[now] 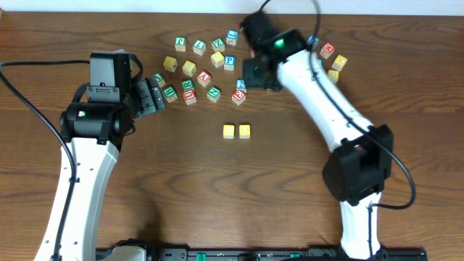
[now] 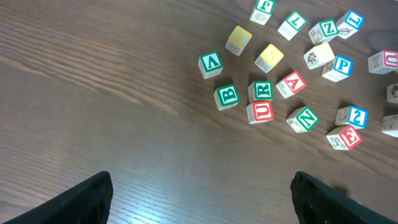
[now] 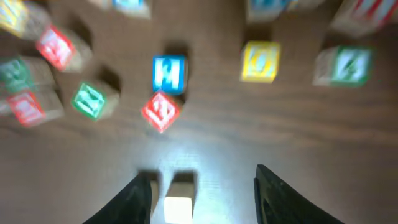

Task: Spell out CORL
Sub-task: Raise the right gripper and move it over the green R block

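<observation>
Set at the middle of the table [image 1: 181,188]: one yellow-topped cube [image 1: 229,131] with its yellow-topped twin [image 1: 244,131] just beside it at 3 o'clock. Left to fetch from the scatter toward 12 o'clock: the green R cube [image 1: 188,85], at about 10 o'clock from that pair and seemingly touching a red U cube [image 1: 190,97], and the blue L cube [image 1: 232,36], straight up at 12 o'clock on the far fringe. Judged light, hard and rigid, being small wooden blocks with smooth printed faces; hardly fragile, yet prone to skid or swivel under an off-centre pinch. Best taken square across two opposite flat sides, picking sides with room for the fingers. Spread wide and empty, the left hand [image 2: 202,179], at 9 o'clock of the scatter. Over the middle of the scatter, the right hand [image 1: 255,72], fingers parted partway and clamped on nothing; too blurred to name the pale block face [image 3: 179,198] beside one finger.
</observation>
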`<control>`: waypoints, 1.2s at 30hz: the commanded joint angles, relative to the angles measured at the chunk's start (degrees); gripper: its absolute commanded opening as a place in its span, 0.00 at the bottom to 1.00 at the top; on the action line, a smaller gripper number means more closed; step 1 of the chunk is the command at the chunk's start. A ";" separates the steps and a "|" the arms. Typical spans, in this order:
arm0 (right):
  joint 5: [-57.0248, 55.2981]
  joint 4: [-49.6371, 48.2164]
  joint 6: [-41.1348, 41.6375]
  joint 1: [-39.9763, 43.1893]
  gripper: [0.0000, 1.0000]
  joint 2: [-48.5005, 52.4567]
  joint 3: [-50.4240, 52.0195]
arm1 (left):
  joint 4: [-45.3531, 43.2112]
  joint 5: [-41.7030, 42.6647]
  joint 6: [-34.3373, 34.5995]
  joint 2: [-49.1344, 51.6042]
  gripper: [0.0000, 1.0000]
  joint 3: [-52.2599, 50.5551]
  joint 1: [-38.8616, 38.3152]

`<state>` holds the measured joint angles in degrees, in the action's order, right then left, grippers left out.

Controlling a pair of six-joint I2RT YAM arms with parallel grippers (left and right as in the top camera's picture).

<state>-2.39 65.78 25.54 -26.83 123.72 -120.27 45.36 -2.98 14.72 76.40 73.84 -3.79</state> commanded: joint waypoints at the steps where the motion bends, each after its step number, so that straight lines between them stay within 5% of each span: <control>1: 4.02 0.48 -4.68 2.93 0.49 -2.45 -4.76 | -0.07 -0.72 -0.96 0.44 0.90 0.26 0.31; 36: 6.51 -25.70 -19.39 -8.87 0.77 4.15 -6.19 | 0.72 -0.72 0.13 -0.52 0.91 0.33 11.28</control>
<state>3.27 40.56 7.49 -34.17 123.96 -125.49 45.41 -3.20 14.79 76.40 73.84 7.33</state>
